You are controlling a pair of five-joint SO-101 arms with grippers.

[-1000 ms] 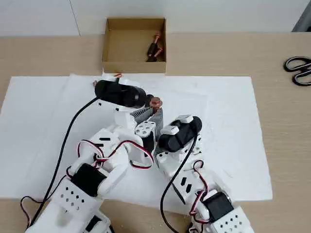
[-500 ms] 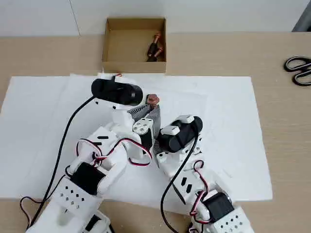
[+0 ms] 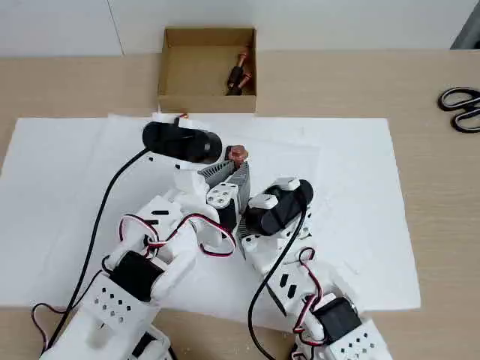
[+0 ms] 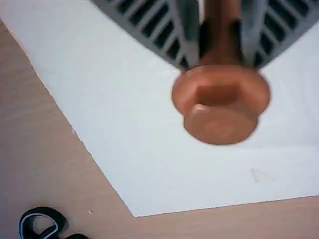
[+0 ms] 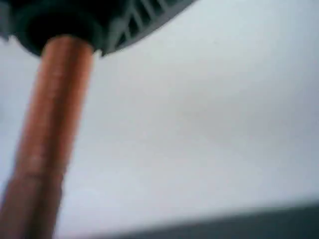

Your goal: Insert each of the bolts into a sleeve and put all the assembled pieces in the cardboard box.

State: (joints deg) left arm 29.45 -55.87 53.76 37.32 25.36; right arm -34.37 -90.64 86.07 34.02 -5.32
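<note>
My left gripper (image 3: 234, 169) is shut on a copper bolt (image 3: 238, 154), held above the white paper with its hex head (image 4: 220, 107) pointing away from the fingers (image 4: 149, 30). In the right wrist view the bolt's copper shaft (image 5: 47, 134) comes out of a black sleeve (image 5: 50, 27), and my right gripper (image 5: 75, 25) is shut on that sleeve. From above, the right arm (image 3: 277, 208) sits close beside the left gripper, its fingers hidden under its own body. The cardboard box (image 3: 180, 71) stands at the far edge with assembled pieces (image 3: 238, 72) inside.
A white paper sheet (image 3: 352, 195) covers the middle of the table. Black scissors (image 3: 461, 106) lie at the far right on the bare wood. A small copper piece (image 3: 181, 116) pokes out just in front of the box, partly hidden by the left arm.
The left arm has shifted slightly toward the box and left, carrying the bolt head a little with it. The right arm has hardly moved.
</note>
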